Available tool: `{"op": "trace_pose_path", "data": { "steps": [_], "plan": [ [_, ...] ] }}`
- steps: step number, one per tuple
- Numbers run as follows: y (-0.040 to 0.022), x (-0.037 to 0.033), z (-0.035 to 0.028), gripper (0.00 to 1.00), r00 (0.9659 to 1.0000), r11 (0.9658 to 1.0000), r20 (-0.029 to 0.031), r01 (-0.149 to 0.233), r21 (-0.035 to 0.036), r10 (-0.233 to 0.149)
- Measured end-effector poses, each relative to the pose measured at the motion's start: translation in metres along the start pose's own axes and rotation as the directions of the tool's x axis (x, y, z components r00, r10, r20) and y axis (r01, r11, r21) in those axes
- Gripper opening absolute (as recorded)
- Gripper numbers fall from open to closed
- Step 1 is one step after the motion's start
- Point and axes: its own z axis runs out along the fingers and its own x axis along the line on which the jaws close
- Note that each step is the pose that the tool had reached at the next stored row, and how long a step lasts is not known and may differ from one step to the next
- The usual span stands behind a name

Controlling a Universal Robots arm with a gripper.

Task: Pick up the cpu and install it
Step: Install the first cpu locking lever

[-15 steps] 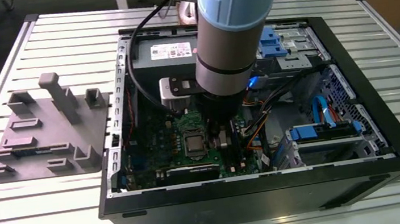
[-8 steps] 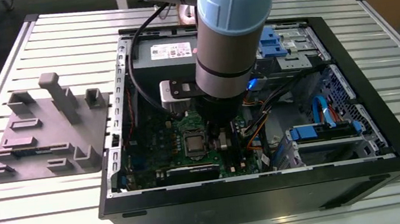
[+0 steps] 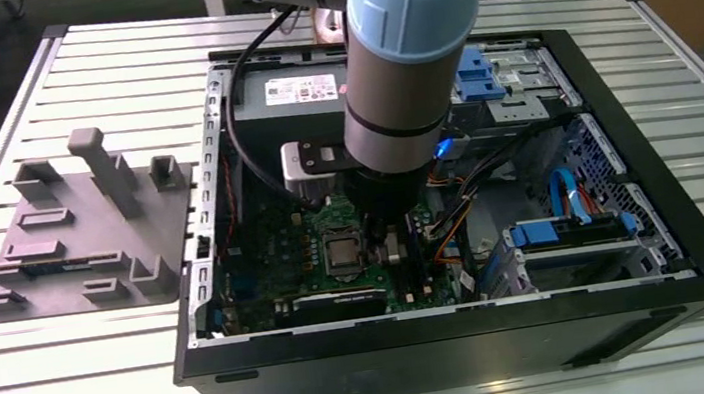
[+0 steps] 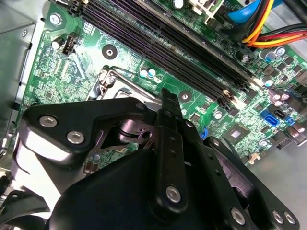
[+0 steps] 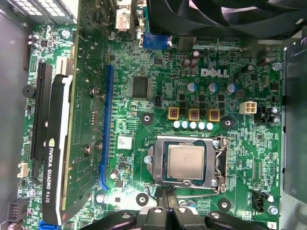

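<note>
Ribbed metal tabletop (image 3: 67, 393) carries an open computer case (image 3: 477, 338) with a grey parts tray (image 3: 75, 241) at its nine o'clock in the exterior view. Inside, the cpu (image 5: 186, 161) lies flat in its socket (image 5: 218, 165) on the green board (image 5: 158, 96). The gripper (image 5: 168, 192) hovers just beside the socket's edge, fingers pressed together and holding nothing, apart from the chip. To do this step well, I judge it should keep the fingers square to the chip, press evenly without tilt, and stay clear of the socket's thin lever (image 5: 224, 163) and the black graphics card (image 5: 60, 158).
</note>
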Motion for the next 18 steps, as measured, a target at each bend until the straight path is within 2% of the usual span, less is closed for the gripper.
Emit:
{"op": "trace_pose_path", "data": {
  "steps": [3, 7, 18],
  "plan": [
    [-0.0001, -0.0001, 0.0013, 0.10, 1.0000, 1.0000, 0.0003, 0.000, 0.0026, 0.000],
    [-0.0001, 0.0000, 0.0046, 0.10, 1.0000, 1.0000, -0.0001, 0.000, 0.0025, 0.000],
    [-0.0002, 0.0007, 0.0073, 0.10, 1.0000, 1.0000, 0.0000, 0.000, 0.0026, 0.000]
  ]
}}
